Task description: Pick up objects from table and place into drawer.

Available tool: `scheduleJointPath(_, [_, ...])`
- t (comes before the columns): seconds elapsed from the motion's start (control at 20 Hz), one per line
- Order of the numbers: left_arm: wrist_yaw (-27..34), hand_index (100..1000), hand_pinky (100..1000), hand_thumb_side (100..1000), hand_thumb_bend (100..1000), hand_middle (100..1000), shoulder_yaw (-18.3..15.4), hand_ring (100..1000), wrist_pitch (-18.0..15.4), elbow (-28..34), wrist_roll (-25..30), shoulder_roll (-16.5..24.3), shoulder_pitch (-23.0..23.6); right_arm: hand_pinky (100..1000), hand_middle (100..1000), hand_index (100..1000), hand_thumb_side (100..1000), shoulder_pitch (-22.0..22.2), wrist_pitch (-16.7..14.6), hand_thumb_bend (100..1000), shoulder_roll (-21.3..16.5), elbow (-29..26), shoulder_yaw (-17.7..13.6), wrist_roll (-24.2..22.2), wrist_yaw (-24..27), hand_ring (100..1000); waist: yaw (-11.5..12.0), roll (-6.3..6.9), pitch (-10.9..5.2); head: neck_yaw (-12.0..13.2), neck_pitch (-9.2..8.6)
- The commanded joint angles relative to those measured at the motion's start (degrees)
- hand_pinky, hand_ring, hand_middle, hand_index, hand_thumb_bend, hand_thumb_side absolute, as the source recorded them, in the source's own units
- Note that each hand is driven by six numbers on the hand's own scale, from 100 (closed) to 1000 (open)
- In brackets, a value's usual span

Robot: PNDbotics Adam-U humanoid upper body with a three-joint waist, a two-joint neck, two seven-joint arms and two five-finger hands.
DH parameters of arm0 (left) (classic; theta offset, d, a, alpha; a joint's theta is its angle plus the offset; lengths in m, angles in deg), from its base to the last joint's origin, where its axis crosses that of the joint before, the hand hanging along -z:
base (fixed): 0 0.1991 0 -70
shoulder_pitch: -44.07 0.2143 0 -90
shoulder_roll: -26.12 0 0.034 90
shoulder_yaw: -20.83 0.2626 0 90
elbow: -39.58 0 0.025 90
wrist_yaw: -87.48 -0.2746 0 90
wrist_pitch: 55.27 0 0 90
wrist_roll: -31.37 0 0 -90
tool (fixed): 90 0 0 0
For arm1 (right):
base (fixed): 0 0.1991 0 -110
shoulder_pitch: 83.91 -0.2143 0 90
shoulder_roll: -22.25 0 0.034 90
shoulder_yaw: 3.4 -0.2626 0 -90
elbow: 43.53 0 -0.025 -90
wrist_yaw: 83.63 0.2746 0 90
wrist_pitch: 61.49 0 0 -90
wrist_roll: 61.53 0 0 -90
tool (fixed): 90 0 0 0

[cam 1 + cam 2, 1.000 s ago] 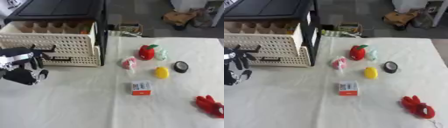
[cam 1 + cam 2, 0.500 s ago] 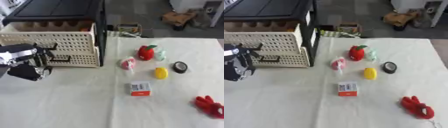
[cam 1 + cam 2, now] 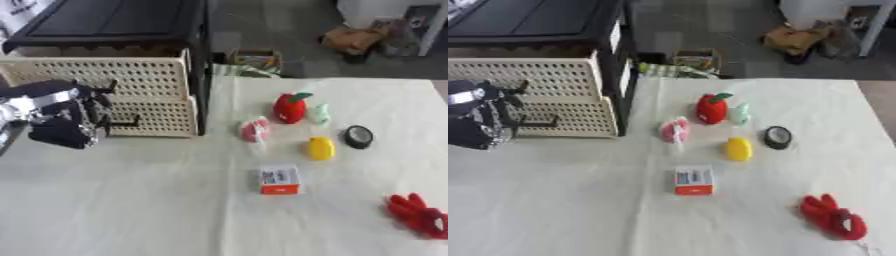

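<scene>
White table (image 3: 140, 200): drawer unit (image 3: 131, 95), small box (image 3: 279, 180), scattered toys.

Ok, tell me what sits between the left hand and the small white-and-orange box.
Nothing: bare tablecloth runs from the left hand to the box, clear in the left eye view.

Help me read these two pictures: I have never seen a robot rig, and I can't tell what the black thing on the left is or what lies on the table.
Both pictures come from a stereo camera in the robot's head, looking down, so they show almost the same scene. The black and silver thing is the robot's left hand, at the front of a beige perforated drawer that sits under a black cabinet. It grips nothing. The right hand is out of view.

On the white table lie a red apple-like toy, a pale green item touching it, a pink-and-white object, a yellow object, a black round thing, a small white-and-orange box and a red soft toy.
</scene>
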Motion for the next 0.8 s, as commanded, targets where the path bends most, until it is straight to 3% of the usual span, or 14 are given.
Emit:
scheduleJointPath(0.05, [0.0, 993, 337, 408, 105, 618, -0.4, 548, -0.3, -0.2, -0.9, 1.0, -1.3, 784, 524, 735, 771, -0.6, 0.1, 100, -1.3, -0.9, -0.7, -0.1, -0.1, 593, -0.1, -0.05, -1.16, -0.1, -0.84])
scheduleJointPath(0.8, [1.6, 910, 255, 408, 105, 543, 0.3, 464, -0.5, -2.2, -5.5, -0.1, -2.5, 784, 521, 733, 765, -0.8, 0.2, 100, -1.1, -0.9, -0.7, -0.2, -0.1, 592, -0.2, -0.24, -1.02, -0.2, -1.37])
